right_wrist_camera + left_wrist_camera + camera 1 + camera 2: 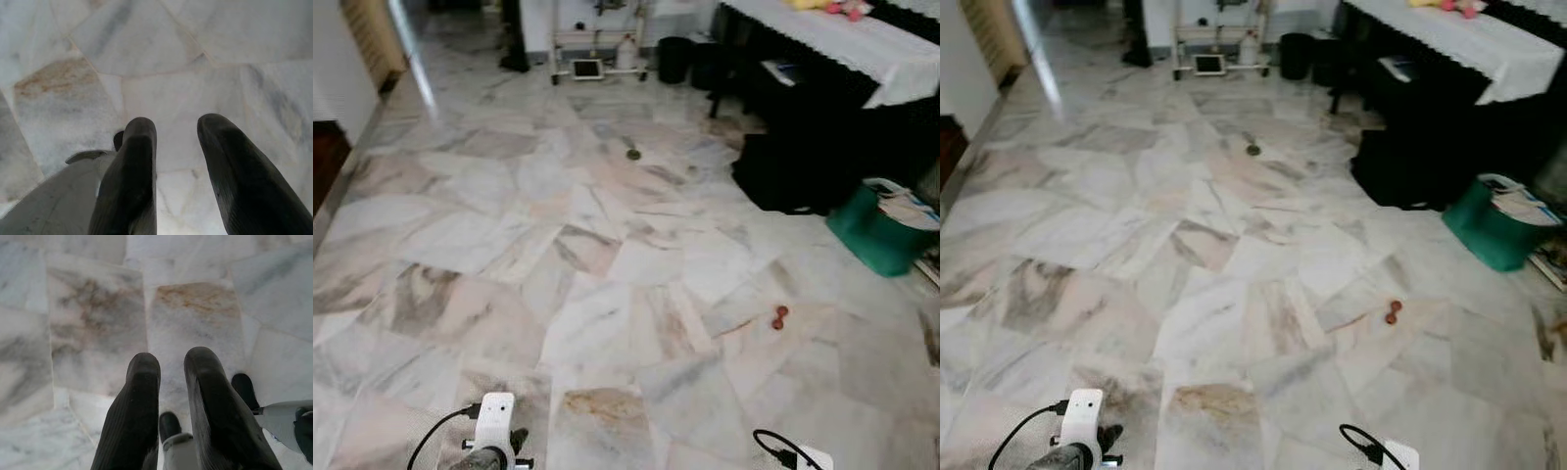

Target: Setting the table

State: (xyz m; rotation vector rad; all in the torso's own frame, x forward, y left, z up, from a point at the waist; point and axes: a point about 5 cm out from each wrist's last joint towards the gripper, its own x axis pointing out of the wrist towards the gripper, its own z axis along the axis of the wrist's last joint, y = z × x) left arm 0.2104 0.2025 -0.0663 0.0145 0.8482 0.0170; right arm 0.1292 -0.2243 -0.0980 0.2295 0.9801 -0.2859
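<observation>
Right hand [176,132] above marble floor [161,73], fingers [134,166] parted, empty

Even daylight is reflected off the pale veined marble floor [607,255]; a glare streak is seen far left. Slight softness is noted throughout.

Broad marble-tiled floor [558,225] lies open ahead; small red dumbbell-shaped object [780,316] lies right; green plastic basket [876,230] flanks dark furniture.

A basin [876,238] sits on the floor [509,245] at right, beside the bench [862,44]; a trolley [597,44] stands far behind.
</observation>
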